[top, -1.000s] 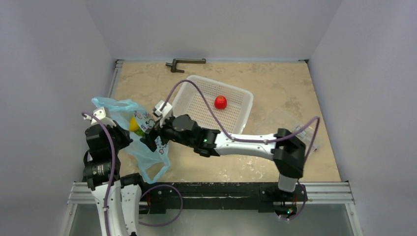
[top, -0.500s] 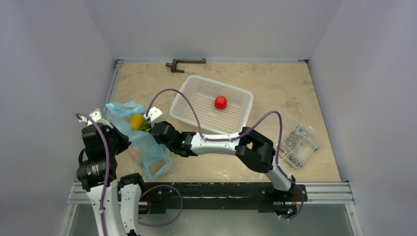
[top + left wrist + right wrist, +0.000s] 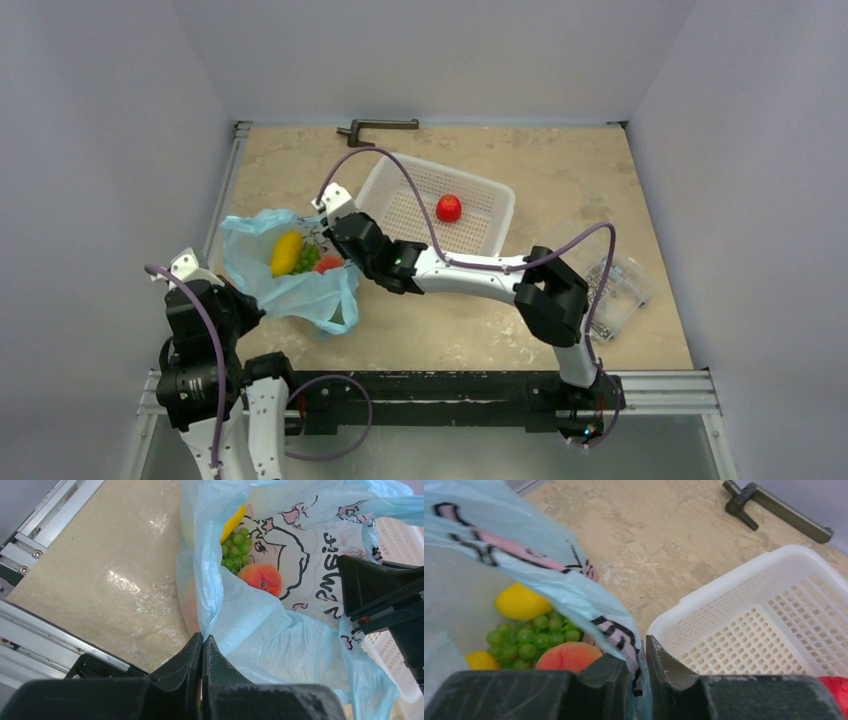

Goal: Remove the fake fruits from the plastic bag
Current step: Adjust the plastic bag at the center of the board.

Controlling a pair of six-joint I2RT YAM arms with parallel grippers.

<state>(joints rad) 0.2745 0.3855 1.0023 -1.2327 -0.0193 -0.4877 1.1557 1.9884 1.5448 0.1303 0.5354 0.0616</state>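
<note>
The light blue plastic bag (image 3: 300, 290) lies stretched open on the table between my two grippers. My left gripper (image 3: 252, 308) is shut on its near rim (image 3: 202, 639). At the bag's far rim, next to the basket, my right gripper (image 3: 332, 228) pinches the printed film between its fingers (image 3: 636, 655). Inside the bag lie a yellow oblong fruit (image 3: 286, 252), a green grape bunch (image 3: 306, 258) and a red-orange peach (image 3: 328, 264). The right wrist view shows the yellow fruit (image 3: 519, 602), grapes (image 3: 531, 637), peach (image 3: 569, 656) and an orange-yellow fruit (image 3: 481, 661).
A white perforated basket (image 3: 495, 225) stands just right of the bag, with a small red fruit (image 3: 449, 208) in it. A clear box of metal parts (image 3: 620, 290) sits at the right. A dark metal bracket (image 3: 375, 128) lies at the far edge.
My right gripper closed on the bag's rim and drew it away towards the basket. My left gripper pulled the near rim back. The bag's mouth spread wide, showing the fruits.
</note>
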